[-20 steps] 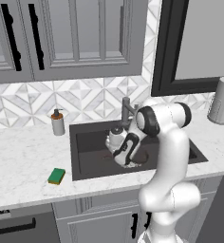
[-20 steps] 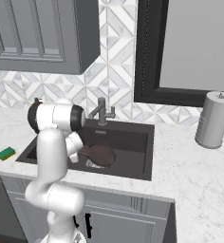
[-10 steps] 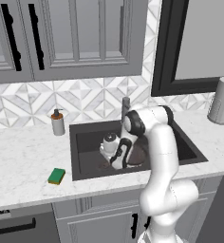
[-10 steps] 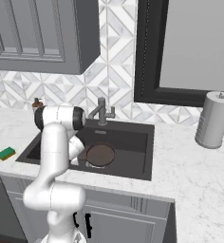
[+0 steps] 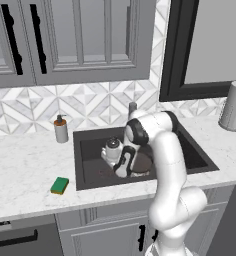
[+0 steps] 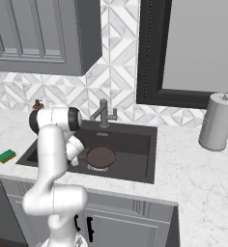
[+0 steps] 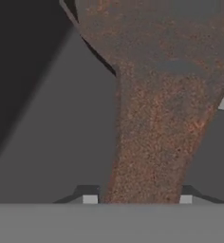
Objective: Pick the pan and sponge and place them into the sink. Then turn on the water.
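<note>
The dark brown pan lies on the floor of the dark grey sink, near the drain; from the right its round bowl faces up. My gripper reaches down into the basin at the pan's handle. In the hand view the rusty brown handle runs between my fingertips, which stand slightly apart from it, so the gripper is open around the handle. The green and yellow sponge lies on the counter left of the sink, also seen as the sponge at the far left.
The grey faucet stands at the sink's back rim. A soap dispenser sits on the counter behind the sink's left corner. A paper towel roll stands far right. Wall cabinets hang above the counter.
The arm has swung left and lowered deeper into the sink with the pan. The jaws have begun to part from the pan's handle.
</note>
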You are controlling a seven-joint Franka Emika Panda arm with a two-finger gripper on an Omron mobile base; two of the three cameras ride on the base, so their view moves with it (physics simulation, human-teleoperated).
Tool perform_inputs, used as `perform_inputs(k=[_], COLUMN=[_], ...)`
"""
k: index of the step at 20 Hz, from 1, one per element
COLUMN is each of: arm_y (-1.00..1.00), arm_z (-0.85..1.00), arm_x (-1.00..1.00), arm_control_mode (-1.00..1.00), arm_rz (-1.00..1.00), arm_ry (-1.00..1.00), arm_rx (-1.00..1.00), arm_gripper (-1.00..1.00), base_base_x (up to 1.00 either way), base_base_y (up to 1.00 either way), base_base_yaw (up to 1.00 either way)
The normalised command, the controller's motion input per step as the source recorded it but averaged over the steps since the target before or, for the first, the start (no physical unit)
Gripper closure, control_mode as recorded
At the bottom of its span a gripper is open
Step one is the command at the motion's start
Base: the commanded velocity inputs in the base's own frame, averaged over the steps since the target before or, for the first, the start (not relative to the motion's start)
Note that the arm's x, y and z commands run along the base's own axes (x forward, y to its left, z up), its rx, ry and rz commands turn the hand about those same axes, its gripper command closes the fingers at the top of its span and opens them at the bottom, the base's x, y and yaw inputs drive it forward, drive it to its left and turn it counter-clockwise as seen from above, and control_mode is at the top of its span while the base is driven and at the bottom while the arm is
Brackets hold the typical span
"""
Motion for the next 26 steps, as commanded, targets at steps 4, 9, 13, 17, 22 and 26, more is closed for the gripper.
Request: perform_inputs(k=[4, 9, 13, 17, 22, 26], arm_y=[0.00, 0.00, 0.00, 0.00, 0.05, 0.46], arm_z=[0.16, 0.23, 0.19, 0.44, 0.28, 0.00], arm_x=[-0.25, -0.23, -0.33, -0.70, -1.00, -1.00], arm_control_mode=[-1.00, -1.00, -1.00, -1.00, -1.00, -1.00], arm_rz=[0.00, 0.00, 0.00, 0.00, 0.06, 0.00], arm_ry=[-0.32, -0.28, -0.25, -0.29, -0.39, -0.45], arm_rx=[0.03, 0.02, 0.01, 0.02, 0.00, 0.00], arm_gripper=[-1.00, -1.00, -1.00, -1.00, -1.00, -1.00], base_base_x=[0.00, 0.00, 0.00, 0.00, 0.00, 0.00], base_base_y=[0.00, 0.00, 0.00, 0.00, 0.00, 0.00], base_base_yaw=[0.00, 0.00, 0.00, 0.00, 0.00, 0.00])
